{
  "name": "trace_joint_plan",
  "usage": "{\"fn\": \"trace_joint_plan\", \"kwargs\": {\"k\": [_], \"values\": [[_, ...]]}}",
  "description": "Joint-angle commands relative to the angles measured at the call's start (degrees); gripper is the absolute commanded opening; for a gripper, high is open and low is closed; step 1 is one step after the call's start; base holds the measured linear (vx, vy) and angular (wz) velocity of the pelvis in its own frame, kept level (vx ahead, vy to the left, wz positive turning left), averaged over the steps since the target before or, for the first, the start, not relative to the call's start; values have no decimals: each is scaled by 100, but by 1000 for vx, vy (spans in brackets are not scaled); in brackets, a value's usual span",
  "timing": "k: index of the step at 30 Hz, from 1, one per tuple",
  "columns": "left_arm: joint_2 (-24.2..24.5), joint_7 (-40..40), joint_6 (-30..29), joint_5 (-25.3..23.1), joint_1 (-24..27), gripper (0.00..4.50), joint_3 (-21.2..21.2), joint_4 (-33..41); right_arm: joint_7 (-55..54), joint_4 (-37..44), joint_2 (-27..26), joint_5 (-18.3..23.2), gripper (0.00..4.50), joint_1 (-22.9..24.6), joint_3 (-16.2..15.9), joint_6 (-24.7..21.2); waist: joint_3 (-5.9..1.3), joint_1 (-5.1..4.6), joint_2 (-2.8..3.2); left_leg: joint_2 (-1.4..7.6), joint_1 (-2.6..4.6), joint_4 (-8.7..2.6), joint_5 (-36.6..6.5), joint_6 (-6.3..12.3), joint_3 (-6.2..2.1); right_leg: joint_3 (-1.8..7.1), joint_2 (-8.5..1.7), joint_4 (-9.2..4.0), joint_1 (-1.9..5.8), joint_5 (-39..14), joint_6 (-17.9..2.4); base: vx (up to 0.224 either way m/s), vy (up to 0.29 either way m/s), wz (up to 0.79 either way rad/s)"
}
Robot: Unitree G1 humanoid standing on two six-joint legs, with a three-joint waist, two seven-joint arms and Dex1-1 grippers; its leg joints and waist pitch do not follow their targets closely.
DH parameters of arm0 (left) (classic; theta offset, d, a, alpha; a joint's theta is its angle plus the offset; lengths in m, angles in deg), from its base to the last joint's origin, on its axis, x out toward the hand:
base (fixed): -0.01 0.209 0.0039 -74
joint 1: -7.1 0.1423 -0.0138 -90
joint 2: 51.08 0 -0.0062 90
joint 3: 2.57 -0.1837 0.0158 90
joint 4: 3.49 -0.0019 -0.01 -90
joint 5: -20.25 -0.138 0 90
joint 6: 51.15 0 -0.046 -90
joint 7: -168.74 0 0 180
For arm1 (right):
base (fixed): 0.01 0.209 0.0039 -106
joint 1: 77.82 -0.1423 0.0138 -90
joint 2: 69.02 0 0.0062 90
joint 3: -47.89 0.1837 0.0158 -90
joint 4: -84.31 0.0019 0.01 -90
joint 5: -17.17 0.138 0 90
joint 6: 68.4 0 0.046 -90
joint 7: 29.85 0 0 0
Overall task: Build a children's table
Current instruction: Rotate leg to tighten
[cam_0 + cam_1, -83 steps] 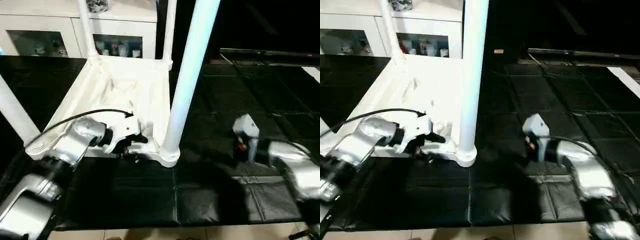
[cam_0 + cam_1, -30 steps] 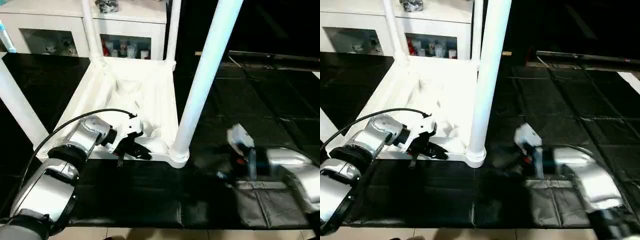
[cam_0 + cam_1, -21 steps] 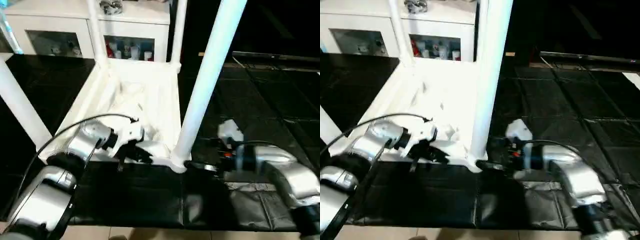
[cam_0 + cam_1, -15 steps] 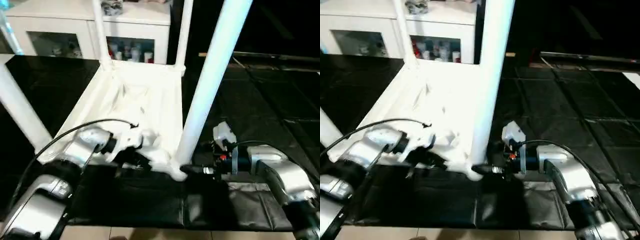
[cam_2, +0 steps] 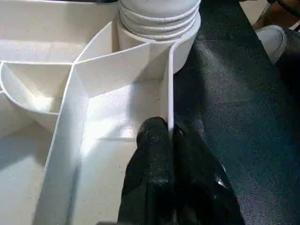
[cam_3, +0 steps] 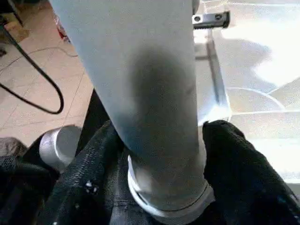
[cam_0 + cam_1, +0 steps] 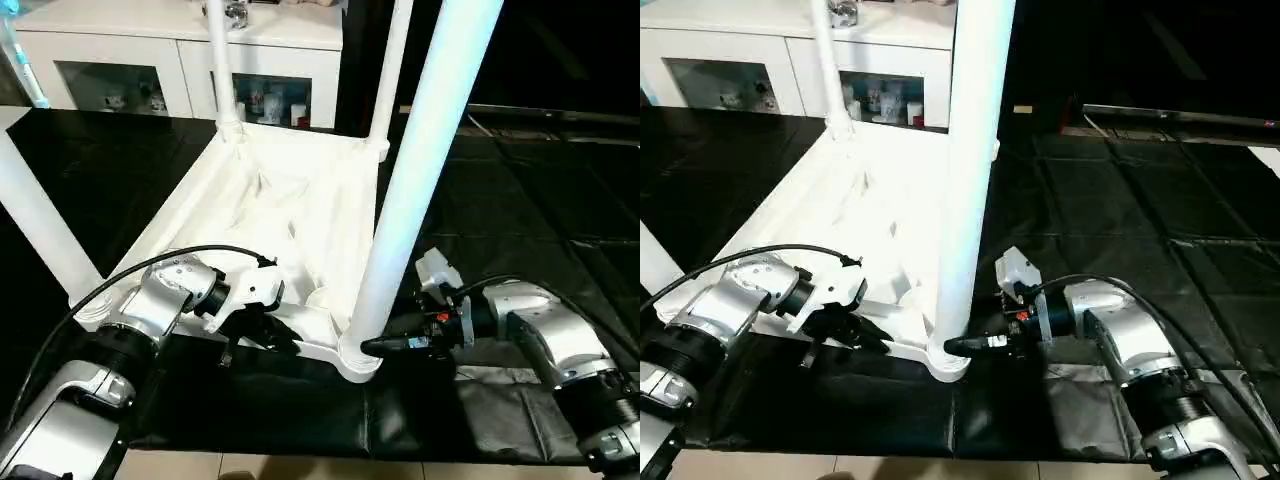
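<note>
While we brace the table top (image 7: 300,215), the near leg (image 7: 425,150) stands socketed.
Left gripper (image 5: 169,136) is pinched onto the rim; right gripper (image 6: 157,140) straddles the leg's base, not visibly clamped.

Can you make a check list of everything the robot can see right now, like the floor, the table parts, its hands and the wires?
Surface: black mat of square panels, pale floor at its near edge.
Job's things: white table top lies upside down, ribs up; four legs stand in its corner sockets, nearest leg beside the right gripper.
Clutter: an object on the cabinet top, odds and ends on the floor.
Grippers: left gripper shut on the table top's near rim wall; right gripper has a finger on each side of the nearest leg's base.
Cables: black cable arcs over the left forearm.
Surroundings: white cabinet with glass doors behind.
</note>
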Motion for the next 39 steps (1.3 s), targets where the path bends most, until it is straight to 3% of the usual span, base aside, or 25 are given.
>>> {"fn": "trace_joint_plan", "kwargs": {"k": [1, 5, 7, 11, 13, 16, 17, 18, 19, 20, 22, 24, 25, 26, 27, 29, 31, 33, 36, 39], "values": [[-47, 208, -118, -46, 81, 0, -154, 223, 112, -170, -12, -88, 242, -147, -26, 108, -365, -19, -19, 137, 11, -388, -1230, 167, 17, 255, -418, -432, 298, -1763, -1116, 0, 0, 0], [-79, 126, -294, 27, 88, 0, -78, 257, 162, -208, -28, -79, 217, -148, -56, 131, -366, -13, 0, 133, 16, -389, -1188, 171, 15, 256, -413, -431, 300, -1753, -1100, 0, 0, 0], [-101, 17, -360, 31, 80, 0, -39, 247, 164, -220, -39, -49, 210, -140, -52, 106, -364, -20, -18, 129, 13, -388, -1204, 167, 16, 254, -407, -434, 302, -1762, -1095, 0, 0, 0], [-311, -874, -623, -51, 7, 0, 201, 53, -213, -106, -188, 33, 204, 31, 101, -89, -344, -23, -29, 121, 27, -392, -1324, 149, 18, 252, -405, -480, 280, -2080, -1009, 0, 0, 0], [-550, -1415, -1023, 66, -16, 0, 435, 114, -1018, -100, -433, -176, 202, 180, 205, -74, -328, -33, -36, 102, 43, -396, -1435, 90, 2, 239, -418, -533, 263, -2490, -866, 0, 0, 0], [-708, -1756, -1294, 116, -28, 0, 567, 226, -1852, -179, -745, -380, 199, 245, 300, -127, -305, -117, -68, 51, -18, -412, -1467, -1, -30, 190, -432, -604, 292, -3246, -492, 0, 0, 0], [-850, -2005, -1477, 149, -41, 0, 648, 315, -2311, -224, -952, -460, 198, 266, 364, -185, -305, -185, -68, 37, -36, -413, -1478, -18, -49, 171, -428, -630, 288, -3415, -381, 0, 0, 0], [-978, -2258, -1634, 158, -60, 0, 717, 371, -2684, -264, -1147, -505, 198, 270, 421, -238, -303, -218, -53, 22, -10, -396, -1538, -28, -54, 153, -429, -663, 259, -3583, -300, 0, 0, 0], [-1151, -2559, -1806, 154, -89, 0, 791, 423, -3162, -381, -1409, -564, 198, 213, 493, -301, -300, -255, -41, -2, 26, -370, -1630, 4, -52, 135, -425, -715, 218, -3758, -249, 0, 0, 0], [-1300, -2814, -1958, 154, -115, 0, 860, 462, -3574, -508, -1642, -612, 196, 142, 554, -342, -298, -295, -55, -6, 18, -365, -1624, -2, -42, 138, -405, -716, 215, -3762, -246, 0, 0, 0], [-1498, -3239, -2064, 104, -182, 0, 939, 416, -4122, -758, -1949, -625, 196, -11, 674, -368, -294, -378, -27, -30, 7, -362, -1727, -6, -72, 67, -406, -754, 220, -3922, -206, 0, 0, 0], [-1774, -3876, -2165, 28, -303, 0, 1047, 291, -4860, -1130, -2322, -681, 196, -242, 833, -370, -317, -443, 5, -2, 36, -372, -1852, -3, -87, 41, -403, -758, 203, -3748, -286, 0, 0, 0], [-1844, -4053, -2175, 1, -340, 0, 1069, 255, -5045, -1221, -2407, -707, 196, -299, 876, -377, -342, -452, 23, 14, 18, -398, -1802, 36, -100, 39, -411, -744, 249, -3432, -369, 0, 0, 0], [-1991, -4391, -2192, -89, -422, 0, 1091, 158, -5448, -1431, -2568, -817, 196, -430, 948, -330, -353, -450, -3, 30, -3, -413, -1732, 63, -98, 46, -413, -722, 268, -3192, -431, 0, 0, 0], [-2001, -4412, -2198, -94, -426, 0, 1093, 155, -5475, -1443, -2580, -824, 196, -437, 955, -329, -345, -458, 30, 56, 0, -447, -1747, 76, -103, 34, -415, -689, 257, -2906, -541, 0, 0, 0], [-2113, -4634, -2223, -186, -486, 0, 1078, 105, -5703, -1548, -2743, -787, 196, -499, 1114, -260, -364, -443, 19, 59, 23, -440, -1744, 104, -81, 61, -432, -667, 261, -2580, -663, 0, 0, 0], [-2100, -4613, -2204, -288, -502, 0, 996, 107, -5774, -1484, -2825, -708, 251, -478, 1234, -210, -364, -411, 19, 69, -8, -457, -1530, 155, -60, 97, -432, -609, 291, -2067, -835, 0, 0, 0], [-2043, -4533, -2179, -360, -471, 0, 927, 147, -5780, -1434, -2854, -689, 265, -456, 1310, -178, -367, -405, 39, 71, 1, -454, -1531, 175, -48, 107, -435, -601, 294, -1968, -891, 0, 0, 0], [-1878, -4413, -2167, -468, -379, 0, 828, 214, -5764, -1381, -2809, -694, 293, -460, 1417, -76, -379, -381, 22, 68, 9, -453, -1522, 175, -41, 105, -458, -627, 298, -2196, -824, 0, 0, 0], [-1633, -4050, -2008, -455, -277, 0, 734, 248, -5392, -1190, -2550, -655, 323, -397, 1383, 47, -383, -366, 5, 70, -25, -460, -1294, 216, -33, 104, -461, -609, 327, -2048, -817, 0, 0, 0]]}}
